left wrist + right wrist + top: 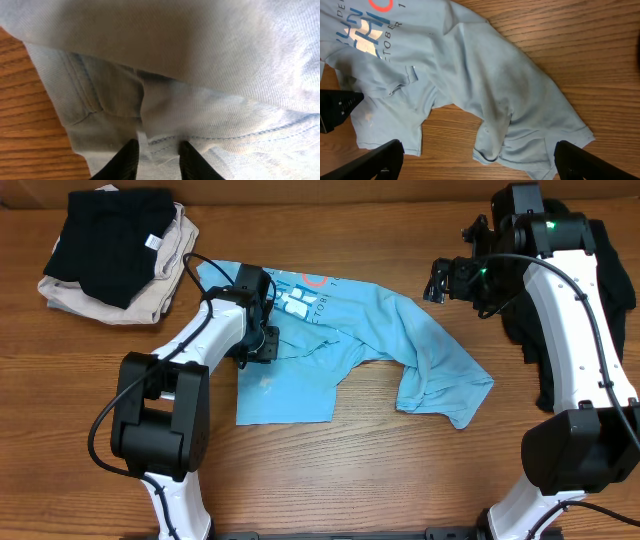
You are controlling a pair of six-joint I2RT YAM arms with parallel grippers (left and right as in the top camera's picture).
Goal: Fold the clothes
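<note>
Wooden table all across. At ten o'clock a black top sits on a beige stack. In the centre lies the crumpled light blue T-shirt. The left gripper is down on it, fingers narrowed, not yet pinching fabric. At two o'clock the right gripper hovers, spread wide and empty.

Bright, even light from above fills the overhead view. The wooden table glows warm, shadows under the arms are soft and short, and the white right arm shines faintly. The black top at far left loses its detail. In the left wrist view the light blue T-shirt lies so close that its upper folds blur and wash out. The weave is sharp near the left gripper, whose fingers are plain black shapes. The right wrist view is crisp, with the right gripper fingers dark at the near corners.
</note>
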